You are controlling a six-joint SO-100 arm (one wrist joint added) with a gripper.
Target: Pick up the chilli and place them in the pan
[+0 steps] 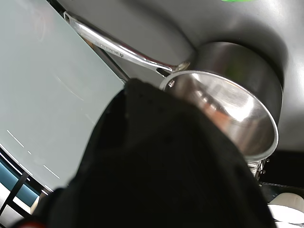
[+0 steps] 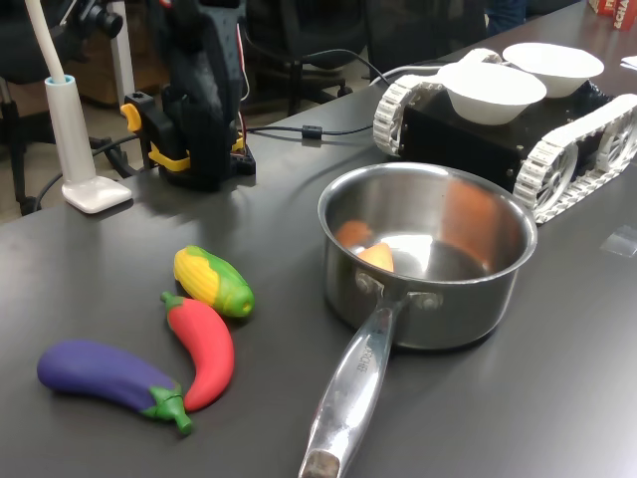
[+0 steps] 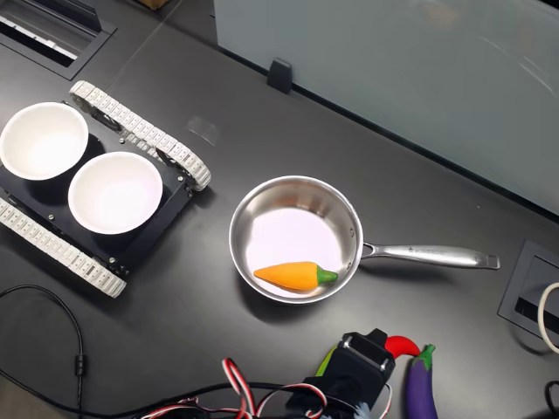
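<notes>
The chilli [image 2: 204,350] lies on the desk [image 2: 557,398] between corn [image 2: 213,281] and eggplant [image 2: 109,377], left of the pan [image 2: 428,257] in the first exterior view; the hand is shut.

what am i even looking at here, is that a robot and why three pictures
Yes, it is a small robot arm bolted to a dark table, filmed by three cameras at once. The first exterior view looks across the table, the second exterior view looks straight down, and the wrist view rides on the arm itself, so the arm's own black body blocks much of it. On the table sit a steel pan holding an orange toy carrot, plus a red toy chilli, a corn cob and a purple eggplant. A tracked vehicle carries two white bowls. The gripper's jaws are shut; nothing looks held.
</notes>
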